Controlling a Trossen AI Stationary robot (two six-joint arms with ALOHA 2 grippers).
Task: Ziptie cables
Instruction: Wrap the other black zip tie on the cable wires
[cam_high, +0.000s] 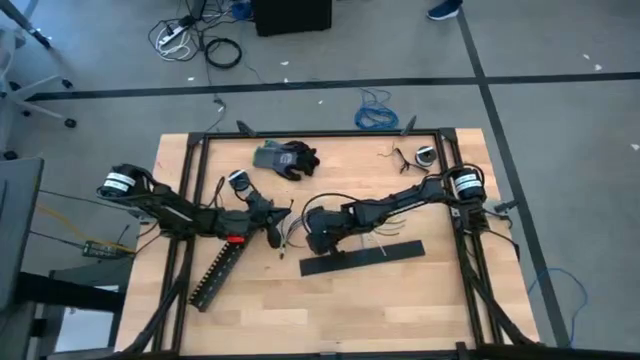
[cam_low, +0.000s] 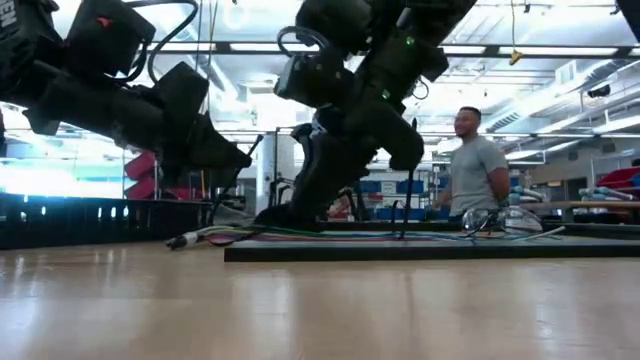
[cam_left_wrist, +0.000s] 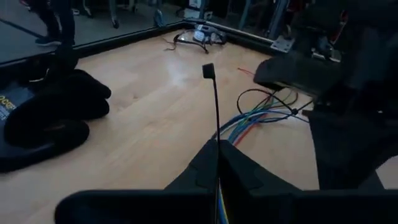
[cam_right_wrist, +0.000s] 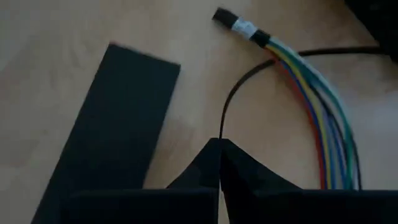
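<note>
A wide flat bar (cam_high: 363, 256) lies nearest. Mid-table, the left gripper (cam_left_wrist: 216, 163) and right gripper (cam_right_wrist: 220, 148) each pinch an end of a ziptie (cam_left_wrist: 215, 106), looped around the cables (cam_right_wrist: 323, 118). Gloves (cam_high: 287, 158) lie beyond.

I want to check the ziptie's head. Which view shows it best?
The left wrist view: the ziptie rises from the shut left gripper, its square head clear. The right wrist view shows only a curved strip; high and low views don't resolve it.

The cables (cam_right_wrist: 323, 118) run off the right wrist view's edge.
</note>
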